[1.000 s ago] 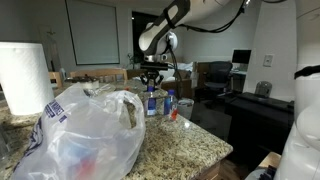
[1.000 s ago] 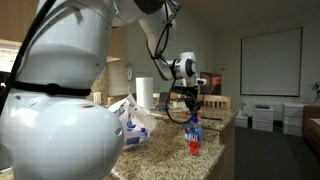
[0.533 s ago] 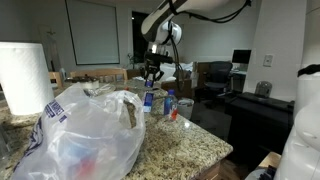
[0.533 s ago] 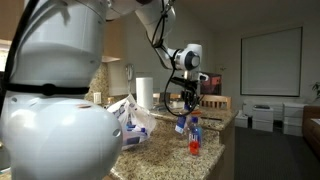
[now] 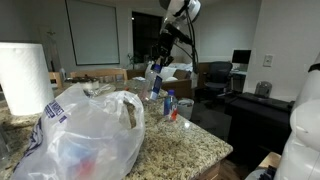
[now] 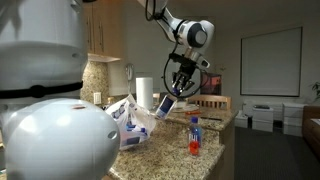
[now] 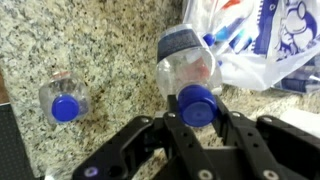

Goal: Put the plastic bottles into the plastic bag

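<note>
Fingers (image 7: 224, 122) of the gripper (image 7: 197, 108) are clamped on the cap end of one plastic bottle (image 7: 188, 68), centre of the wrist view, held tilted above the granite counter (image 7: 100, 40). Grip is on the neck only, so the bottle could swing or slip w/ a quick move. Plastic bag (image 7: 268, 38) sits upper right; its mouth looks floppy, so a drop might hit the rim & roll off. Second bottle (image 7: 62, 101) sits mid-left. In an exterior view, that bottle stands centre frame near the bag; a low pass could knock it. Paper towel roll (image 5: 24, 76), far left, poses no risk.
</note>
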`<state>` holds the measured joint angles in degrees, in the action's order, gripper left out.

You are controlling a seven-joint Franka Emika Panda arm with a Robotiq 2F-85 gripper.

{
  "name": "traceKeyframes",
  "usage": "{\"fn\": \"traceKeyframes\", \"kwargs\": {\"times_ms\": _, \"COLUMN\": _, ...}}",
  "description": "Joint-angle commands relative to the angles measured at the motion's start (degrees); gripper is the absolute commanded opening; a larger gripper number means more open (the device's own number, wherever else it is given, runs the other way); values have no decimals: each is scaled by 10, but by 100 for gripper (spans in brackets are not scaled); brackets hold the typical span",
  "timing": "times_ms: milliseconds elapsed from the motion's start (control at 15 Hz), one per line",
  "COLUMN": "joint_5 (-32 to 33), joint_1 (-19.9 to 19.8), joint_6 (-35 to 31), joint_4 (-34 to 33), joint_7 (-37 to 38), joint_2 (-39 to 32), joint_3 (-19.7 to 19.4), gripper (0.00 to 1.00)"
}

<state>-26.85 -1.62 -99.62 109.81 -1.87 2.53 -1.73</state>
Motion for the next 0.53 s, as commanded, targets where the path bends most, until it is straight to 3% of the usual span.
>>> {"fn": "traceKeyframes", "kwargs": {"times_ms": 0, "joint_5": -28, "joint_1": 13, "joint_6": 77, "joint_4": 1, "joint_7": -57, "joint_2": -4, "joint_3": 7, "gripper": 13}}
{"fn": "traceKeyframes", "kwargs": {"times_ms": 467, "joint_5": -57, "joint_1": 52, "joint_6": 111, "joint_4": -42, "joint_7": -73, "joint_2": -66, "joint_3": 48, "gripper": 14}}
